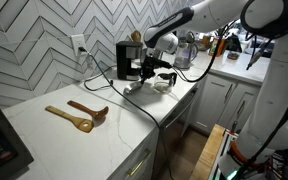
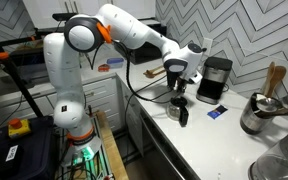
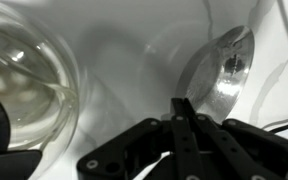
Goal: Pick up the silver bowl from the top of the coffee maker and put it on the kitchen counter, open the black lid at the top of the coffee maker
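Wrist view, pincer [image 3: 181, 106]: two black fingers drawn close together, nipping the lower rim of the silver bowl
Wrist view, silver bowl [image 3: 222, 72]: tipped up on edge with its shiny hollow facing the camera, just past the fingertips and to their right, low over the kitchen counter [image 3: 124, 45]; whether it touches the white top cannot be told
Wrist view, glass carafe [image 3: 24, 80]: at the left, apart from the bowl, with bare white top between them
Exterior view, coffee maker [image 1: 127, 58]: stands at the back edge of the worktop against the tiled wall
Exterior view, pincer [image 1: 146, 80]: points down just in front of the coffee maker, toward the front edge, with the silver bowl [image 1: 134, 87] at its tip, low by the kitchen counter [image 1: 84, 140]
Exterior view, wooden spoons [image 1: 79, 115]: lie mid-worktop, well apart from the pincer
Exterior view, pincer [image 2: 180, 98]: hangs between the front edge and the coffee maker [image 2: 216, 78]; the bowl is too small to make out here
Exterior view, steel pot [image 2: 256, 115]: by the back edge of the kitchen counter [image 2: 224, 145], well apart from the pincer
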Tool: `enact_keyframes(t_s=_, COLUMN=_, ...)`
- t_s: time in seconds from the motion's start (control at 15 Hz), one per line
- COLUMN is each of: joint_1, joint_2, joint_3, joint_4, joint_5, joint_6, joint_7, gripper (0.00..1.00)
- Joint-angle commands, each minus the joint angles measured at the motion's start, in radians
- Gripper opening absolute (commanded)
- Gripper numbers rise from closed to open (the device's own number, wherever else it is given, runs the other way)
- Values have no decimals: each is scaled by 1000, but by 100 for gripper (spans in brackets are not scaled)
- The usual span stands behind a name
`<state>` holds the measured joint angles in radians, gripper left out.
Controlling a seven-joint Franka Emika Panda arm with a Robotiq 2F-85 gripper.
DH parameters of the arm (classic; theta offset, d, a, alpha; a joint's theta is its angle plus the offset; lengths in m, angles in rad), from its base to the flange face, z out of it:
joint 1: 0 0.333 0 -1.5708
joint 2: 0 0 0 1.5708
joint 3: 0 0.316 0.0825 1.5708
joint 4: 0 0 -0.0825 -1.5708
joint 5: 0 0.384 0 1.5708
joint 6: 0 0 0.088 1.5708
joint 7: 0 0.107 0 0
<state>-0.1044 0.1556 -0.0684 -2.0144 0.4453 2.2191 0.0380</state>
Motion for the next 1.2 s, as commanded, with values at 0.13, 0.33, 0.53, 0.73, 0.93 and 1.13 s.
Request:
enact_keyframes(t_s=0.13, joint_1=-4, joint_2=6, joint_3=5, joint_4=-22, joint_5=18, joint_6=25, joint_7=-26, gripper=0)
enact_keyframes(t_s=0.33, joint_1=-8, joint_2=10, joint_3=3, joint_4=-23, joint_5=27, joint_6=23, joint_7=-24, gripper=0)
enact_keyframes(t_s=0.53, joint_1=-9, joint_2=10, joint_3=4, joint_4=-25, joint_5=38, joint_6=31, joint_7=-32, gripper=22)
enact_keyframes(t_s=0.73, joint_1=-11, joint_2=15, joint_3=5, joint_4=-26, joint_5=44, joint_6=35, joint_7=-38, gripper=12)
enact_keyframes(t_s=0.93, joint_1=-11, joint_2=17, joint_3=8, joint_4=-21, joint_5=56, joint_6=43, joint_7=-47, gripper=4)
enact_keyframes(t_s=1.13, joint_1=-10, joint_2=7, joint_3=9, joint_4=-6, joint_5=62, joint_6=33, joint_7=-48, gripper=33)
